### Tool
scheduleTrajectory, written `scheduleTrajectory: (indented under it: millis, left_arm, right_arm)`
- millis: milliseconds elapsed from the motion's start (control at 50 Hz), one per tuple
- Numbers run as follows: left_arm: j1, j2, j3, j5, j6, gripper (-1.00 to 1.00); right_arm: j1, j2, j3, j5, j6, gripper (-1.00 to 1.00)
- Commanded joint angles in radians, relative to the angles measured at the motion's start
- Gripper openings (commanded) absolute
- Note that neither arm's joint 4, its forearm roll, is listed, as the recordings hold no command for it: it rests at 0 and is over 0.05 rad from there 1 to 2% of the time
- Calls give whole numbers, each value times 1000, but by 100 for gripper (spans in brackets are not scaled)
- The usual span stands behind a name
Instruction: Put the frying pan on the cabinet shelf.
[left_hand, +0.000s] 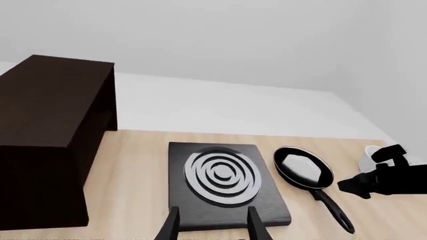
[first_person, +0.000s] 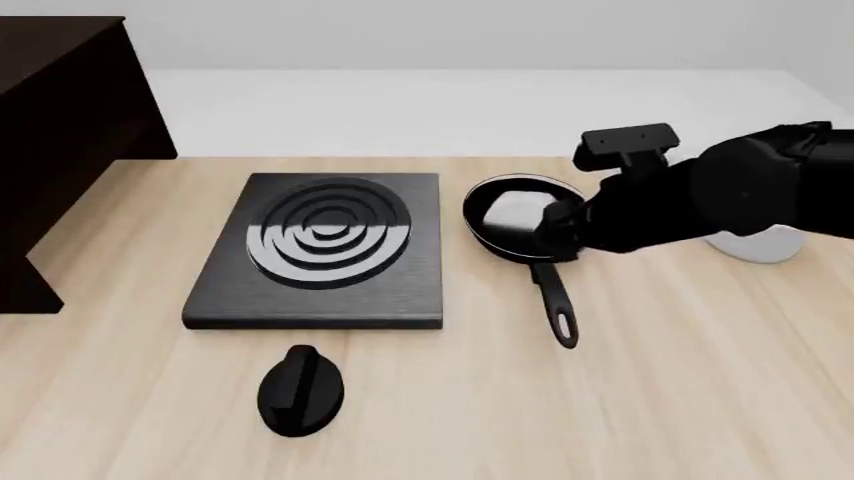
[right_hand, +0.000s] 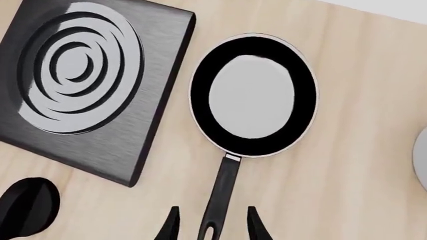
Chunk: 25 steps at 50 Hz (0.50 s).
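Our pan (first_person: 514, 219) sits mid-frame, right of the stove plate (first_person: 320, 250). Stiff, glossy, likely slippery; we'd grip its handle (right_hand: 222, 197). Right gripper (right_hand: 211, 227) spread astride it; left gripper (left_hand: 212, 227) parted, empty.

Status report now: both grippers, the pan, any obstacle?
Right gripper open, fingers either side of the handle. Left gripper open, holding nothing. Glossy black frying pan on table beside black square stove plate. Dark wooden cabinet far left.

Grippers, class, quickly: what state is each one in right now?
Left gripper: open, holding nothing.
Right gripper: open, fingers either side of the frying pan handle, not closed on it.
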<state>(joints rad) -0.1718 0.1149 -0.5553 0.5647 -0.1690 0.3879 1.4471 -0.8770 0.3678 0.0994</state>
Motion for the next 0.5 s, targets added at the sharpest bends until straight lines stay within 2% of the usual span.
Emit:
scheduleTrajectory:
  millis: [20, 140, 320, 380, 500]
  left_arm:
    - [-9, -4, 3, 3, -21, 100]
    - [-9, -7, 7, 2, -26, 100]
    - [-17, -5, 7, 2, -30, 100]
    - [-18, -5, 11, 0, -32, 100]
    - [-18, -4, 9, 4, -38, 100]
  right_arm:
    - [1, 50, 37, -47, 12, 100]
    - [-2, 86, 86, -110, 24, 100]
    - [-6, 122, 101, -144, 25, 100]
    - [8, 137, 113, -162, 54, 100]
    - [10, 172, 133, -204, 51, 100]
